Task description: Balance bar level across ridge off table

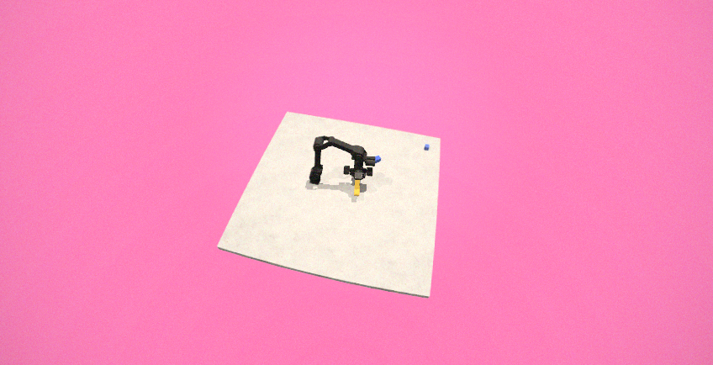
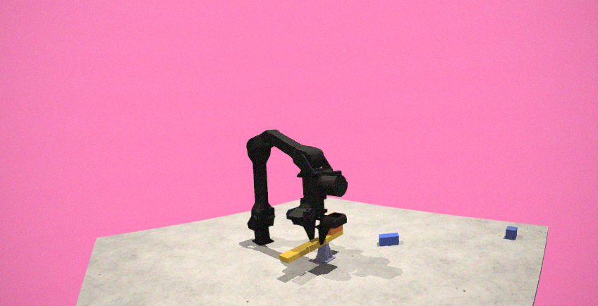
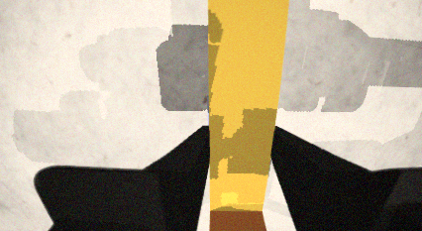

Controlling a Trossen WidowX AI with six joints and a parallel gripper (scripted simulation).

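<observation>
The bar [image 2: 301, 251] [image 1: 356, 189] [image 3: 250, 62] is long and yellow with an orange end [image 2: 335, 230] [image 3: 237, 222]. My gripper [image 2: 316, 239] [image 1: 356, 177] [image 3: 239, 133] points straight down and is shut on the bar near the orange end. The ridge [image 2: 325, 255], a small grey wedge, stands on the table right under the held part of the bar. The bar's yellow end hangs clear of the table and casts a shadow below it. I cannot tell whether the bar touches the ridge's top. In the wrist view the bar hides the ridge.
A blue block [image 2: 388, 238] [image 1: 377, 158] lies to the right of the ridge. A small blue cube [image 2: 510, 232] [image 1: 426, 146] sits near the table's far right corner. The arm's base [image 2: 261, 225] [image 1: 314, 175] stands to the left. The grey table [image 2: 168, 269] [image 1: 324, 241] ends in pink surroundings.
</observation>
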